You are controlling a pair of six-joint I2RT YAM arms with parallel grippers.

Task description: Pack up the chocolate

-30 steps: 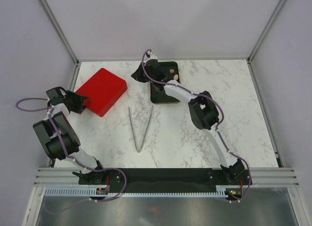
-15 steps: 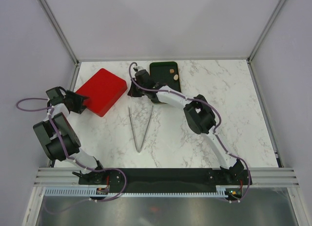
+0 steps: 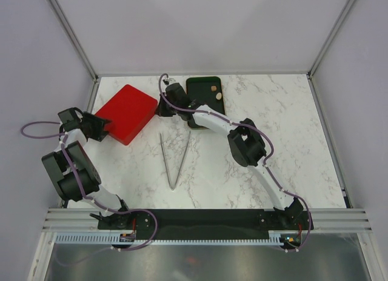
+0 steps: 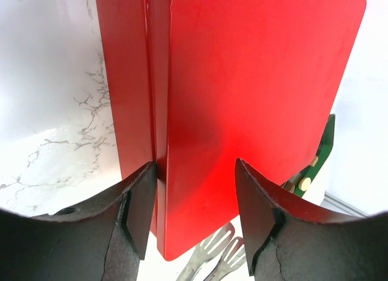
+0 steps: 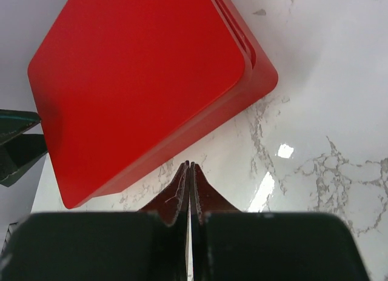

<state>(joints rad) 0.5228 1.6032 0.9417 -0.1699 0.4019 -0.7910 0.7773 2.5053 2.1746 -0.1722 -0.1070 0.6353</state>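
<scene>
Two chocolates, one tan [image 3: 213, 87] and one cream [image 3: 218, 95], lie on a dark green tray [image 3: 200, 85] at the back of the table. They also show small in the left wrist view [image 4: 305, 184]. A closed red box [image 3: 127, 113] lies left of the tray. My left gripper [image 3: 102, 126] is open, its jaws either side of the box's near-left corner [image 4: 195, 166]. My right gripper [image 3: 161, 109] is shut and empty, its tips [image 5: 190, 166] just off the right edge of the red box [image 5: 139, 93], low over the marble.
Long metal tongs [image 3: 174, 157] lie on the marble table in front of the box and tray; their heads show in the left wrist view [image 4: 212, 257]. The right arm stretches across the tray's near-left part. Frame posts and walls bound the table.
My right gripper has swung towards me and slightly left from between the box and the green tray to the right edge of the red box, uncovering the tray. The left arm has not moved.
</scene>
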